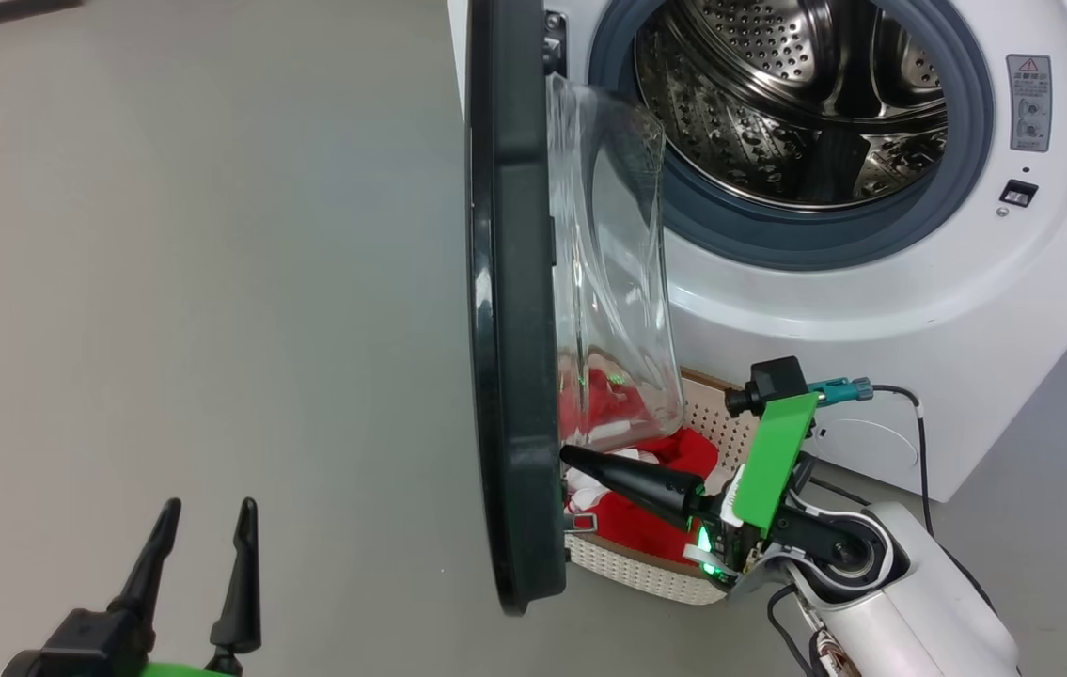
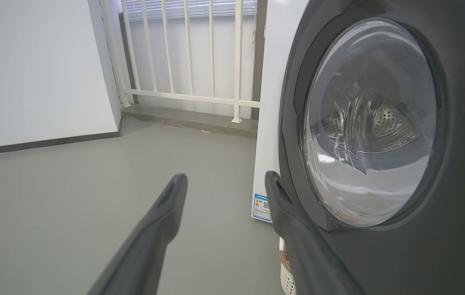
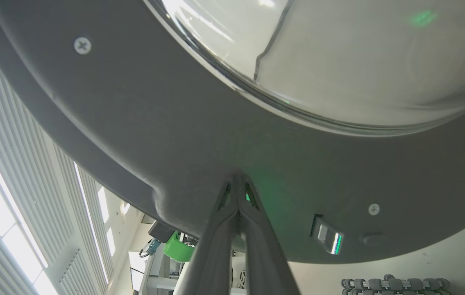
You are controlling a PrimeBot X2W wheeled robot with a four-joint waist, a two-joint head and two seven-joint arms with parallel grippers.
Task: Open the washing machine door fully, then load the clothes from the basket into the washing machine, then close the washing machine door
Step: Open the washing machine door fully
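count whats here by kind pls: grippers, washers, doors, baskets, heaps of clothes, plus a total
grippers: 2 (left gripper open, right gripper shut)
washing machine: 1
washing machine door: 1, standing open
basket: 1
clothes: 1 red and white heap in the basket; single pieces cannot be told apart
total: 6

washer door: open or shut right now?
Open. The washing machine door stands edge-on in the head view, well off the machine's front, leaving the drum exposed.
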